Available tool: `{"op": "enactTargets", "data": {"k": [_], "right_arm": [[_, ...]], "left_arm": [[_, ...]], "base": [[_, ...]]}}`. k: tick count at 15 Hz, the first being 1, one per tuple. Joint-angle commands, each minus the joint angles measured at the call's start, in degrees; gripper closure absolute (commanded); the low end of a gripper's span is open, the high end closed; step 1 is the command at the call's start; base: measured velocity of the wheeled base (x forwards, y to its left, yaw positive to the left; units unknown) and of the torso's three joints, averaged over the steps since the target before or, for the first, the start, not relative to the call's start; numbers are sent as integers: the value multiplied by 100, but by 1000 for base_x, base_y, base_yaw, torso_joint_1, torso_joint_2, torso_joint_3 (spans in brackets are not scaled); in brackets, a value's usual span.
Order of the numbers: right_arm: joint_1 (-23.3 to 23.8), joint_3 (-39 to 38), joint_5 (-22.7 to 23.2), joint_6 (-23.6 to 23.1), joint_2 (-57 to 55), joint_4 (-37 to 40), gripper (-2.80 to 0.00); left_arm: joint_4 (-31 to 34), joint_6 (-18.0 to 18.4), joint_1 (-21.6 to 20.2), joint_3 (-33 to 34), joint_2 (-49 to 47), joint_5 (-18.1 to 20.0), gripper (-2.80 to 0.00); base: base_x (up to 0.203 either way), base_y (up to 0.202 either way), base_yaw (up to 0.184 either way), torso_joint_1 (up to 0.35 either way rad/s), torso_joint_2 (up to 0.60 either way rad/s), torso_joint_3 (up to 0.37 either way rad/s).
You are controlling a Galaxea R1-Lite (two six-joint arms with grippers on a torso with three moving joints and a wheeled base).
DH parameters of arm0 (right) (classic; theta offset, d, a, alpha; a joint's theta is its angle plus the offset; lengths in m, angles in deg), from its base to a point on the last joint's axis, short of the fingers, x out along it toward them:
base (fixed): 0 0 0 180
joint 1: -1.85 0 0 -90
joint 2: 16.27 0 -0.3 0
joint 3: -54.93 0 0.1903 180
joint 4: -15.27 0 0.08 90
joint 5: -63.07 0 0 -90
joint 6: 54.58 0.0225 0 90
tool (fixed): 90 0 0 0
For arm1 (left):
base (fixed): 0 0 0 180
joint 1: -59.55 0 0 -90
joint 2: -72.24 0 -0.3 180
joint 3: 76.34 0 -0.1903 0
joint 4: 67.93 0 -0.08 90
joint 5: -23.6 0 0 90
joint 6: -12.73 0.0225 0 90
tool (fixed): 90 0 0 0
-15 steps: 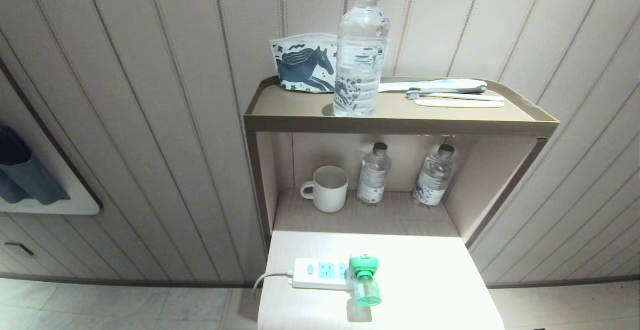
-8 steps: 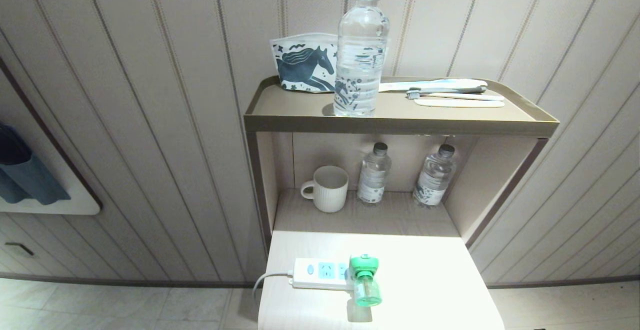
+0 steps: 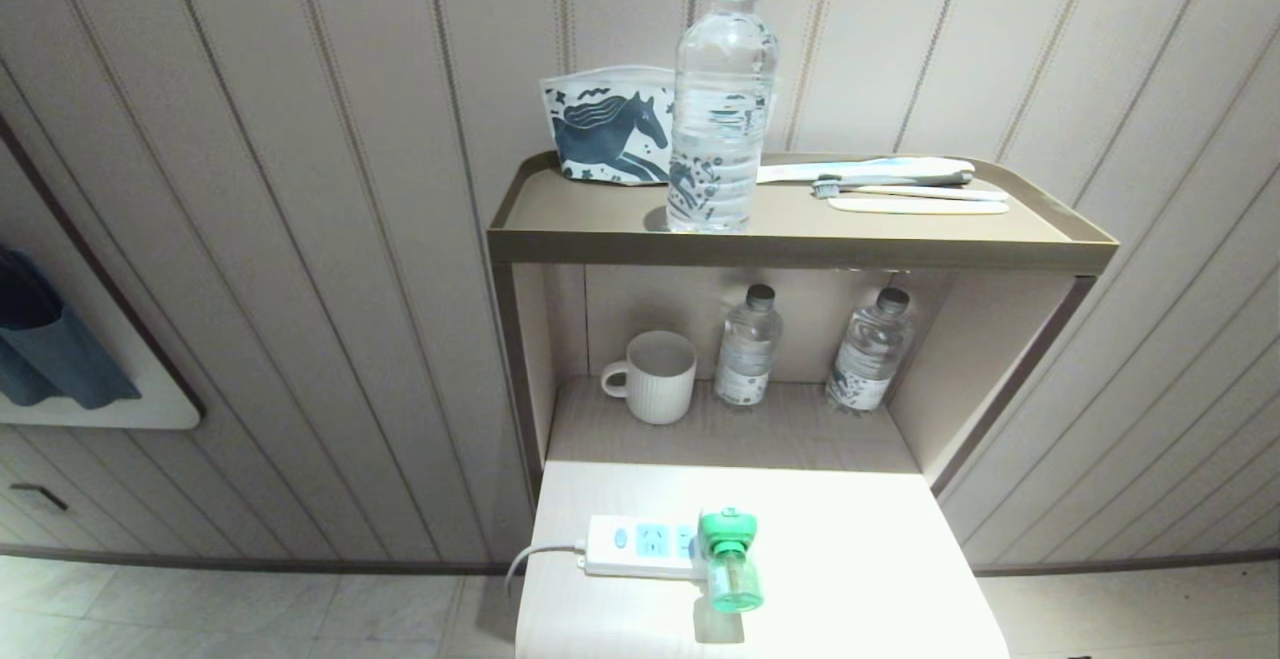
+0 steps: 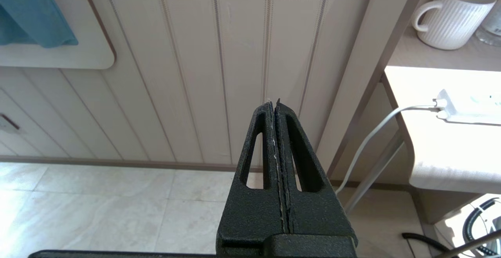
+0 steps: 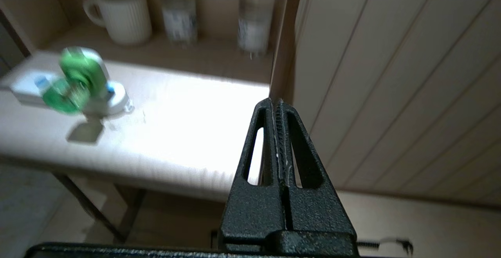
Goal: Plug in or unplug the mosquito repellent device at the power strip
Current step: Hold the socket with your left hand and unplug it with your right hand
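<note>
The green mosquito repellent device sits plugged into the right end of the white power strip on the low white table; its green bottle points toward the table's front edge. The right wrist view shows the device on the strip well off to one side of my right gripper, which is shut, empty, and beyond the table's right edge. My left gripper is shut and empty, off the table's left side, with the strip's end and its white cord in view. Neither arm shows in the head view.
A white ribbed mug and two small water bottles stand in the niche behind the table. The upper shelf carries a large water bottle, a horse-print pouch and a toothbrush set. Panelled walls flank both sides.
Nothing in the head view has shifted; the device, the strip and the shelf items lie as before.
</note>
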Motion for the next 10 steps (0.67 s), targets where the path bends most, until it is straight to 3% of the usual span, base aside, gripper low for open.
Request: {"op": "enactTargets", "data": {"k": [1,6,8,10], "right_arm": [[-8,1440,81,24,-963,227,0],[121,4513,91,341,-3763,1026,0],[60,6141,127,391,-4697,2320,0],[-383,7480,133,699,-5934,3790,0]], "left_arm": [[2,-1,1,0,2,-1,0],[2,-1,1,0,2,-1,0],[2,-1,1,0,2,-1,0],[2,-1,1,0,2,-1,0]], "base": [[0,0,0,0,0,0],[0,0,0,0,0,0],[0,0,0,0,0,0],[0,0,0,0,0,0]]}}
